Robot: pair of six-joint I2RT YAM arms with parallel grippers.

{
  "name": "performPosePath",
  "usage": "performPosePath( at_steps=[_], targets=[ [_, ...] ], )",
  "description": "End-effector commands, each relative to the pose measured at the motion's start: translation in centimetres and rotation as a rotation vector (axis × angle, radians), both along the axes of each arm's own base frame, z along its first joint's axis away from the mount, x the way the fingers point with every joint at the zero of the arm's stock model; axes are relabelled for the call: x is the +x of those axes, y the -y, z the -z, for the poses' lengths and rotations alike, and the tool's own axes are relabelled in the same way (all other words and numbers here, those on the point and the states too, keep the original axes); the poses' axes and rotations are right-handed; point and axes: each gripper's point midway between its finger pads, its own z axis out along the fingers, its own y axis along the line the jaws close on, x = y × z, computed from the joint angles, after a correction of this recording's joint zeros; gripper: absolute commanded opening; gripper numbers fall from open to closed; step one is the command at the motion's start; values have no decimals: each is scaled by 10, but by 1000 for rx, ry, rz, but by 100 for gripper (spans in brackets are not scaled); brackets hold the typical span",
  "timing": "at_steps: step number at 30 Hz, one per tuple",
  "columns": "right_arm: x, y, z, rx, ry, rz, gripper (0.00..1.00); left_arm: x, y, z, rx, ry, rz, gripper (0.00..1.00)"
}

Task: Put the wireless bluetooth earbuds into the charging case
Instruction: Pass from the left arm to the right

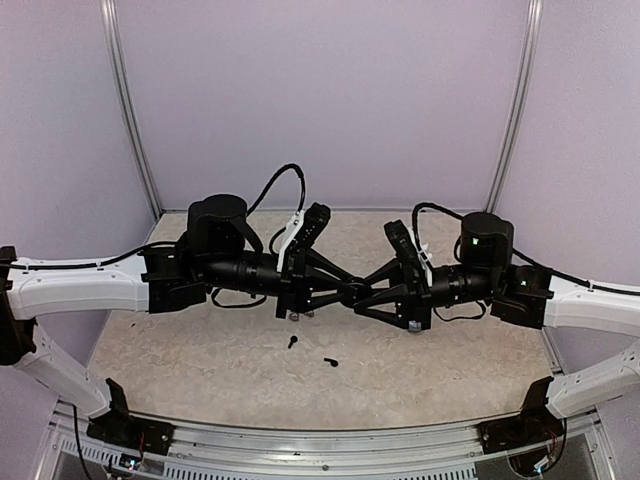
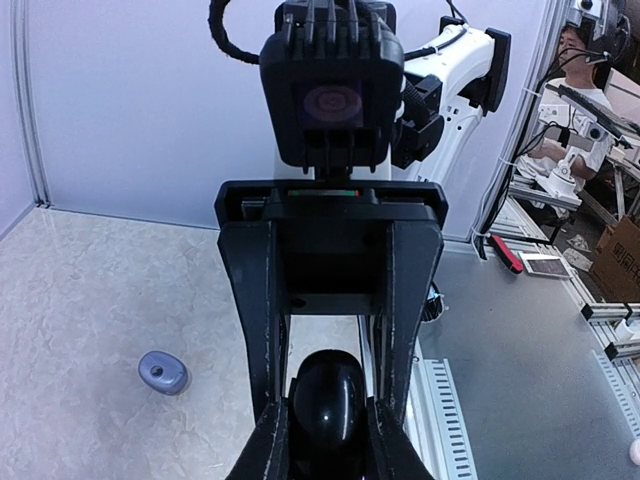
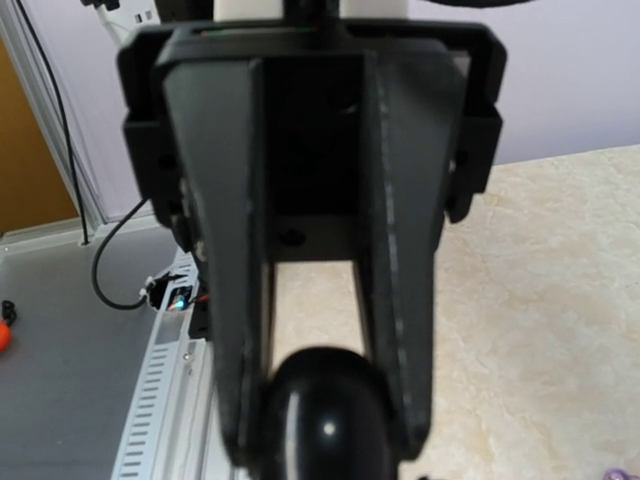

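A glossy black rounded charging case (image 2: 325, 400) is held above the table where both grippers meet at the centre. My left gripper (image 2: 325, 445) is shut on it, and in the top view it (image 1: 345, 290) points right. My right gripper (image 3: 325, 440) is closing on the same black case (image 3: 325, 420), and in the top view it (image 1: 368, 290) points left. Two black stemmed earbuds (image 1: 292, 341) (image 1: 330, 361) lie on the table in front of the grippers. One blue-grey case (image 2: 163, 372) lies on the table left of my left fingers.
The beige marbled table (image 1: 200, 350) is walled by pale panels behind and at the sides. A slotted metal rail (image 1: 320, 440) runs along the near edge. Both arms stretch inward across the table's middle.
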Motion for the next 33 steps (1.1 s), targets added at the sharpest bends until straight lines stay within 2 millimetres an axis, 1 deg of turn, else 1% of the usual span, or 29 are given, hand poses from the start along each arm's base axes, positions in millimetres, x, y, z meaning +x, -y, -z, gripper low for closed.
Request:
performPosePath(
  at_steps=[1,5,9,10,12,14,19,23,25,26,27,28,29,30,33],
  targets=[
    [1,0,-2,9,-6,-7,39,1,2,-21,-51,34,-1,5],
    [-1,0,-2,8,-7,-17,32,1,1,-20,-49,32,-6,5],
    [-2,0,-2,7,-6,-24,28,1,1,-21,-54,34,-7,5],
    [-2,-1,-1,5,-8,-24,28,1,1,-21,-53,34,-7,5],
    [-2,-1,0,2,-12,-26,34,1,1,-22,-56,35,-7,5],
    [-1,-1,1,-1,-13,-22,35,1,1,-23,-58,35,-6,5],
    [-1,-1,5,-8,-18,-24,29,1,1,-22,-54,33,-4,5],
    [-1,-1,2,-2,-11,-24,22,2,2,-19,-46,31,-8,6],
    [-1,0,0,-1,-4,-23,18,3,1,-19,-44,28,-20,19],
    [-1,0,0,-2,-1,-21,17,4,0,-19,-43,27,-22,26],
    [-1,0,-1,-2,3,-19,15,4,0,-19,-42,27,-24,36],
    [-1,1,-1,-3,5,-17,14,4,-1,-20,-42,24,-27,43],
    [0,1,-1,-3,9,-14,13,4,-1,-21,-41,21,-32,46],
    [0,2,-2,-3,12,-14,11,5,-2,-21,-41,18,-38,47],
    [-2,2,0,-9,15,-20,6,10,-4,-24,-44,13,-65,47]
  ],
)
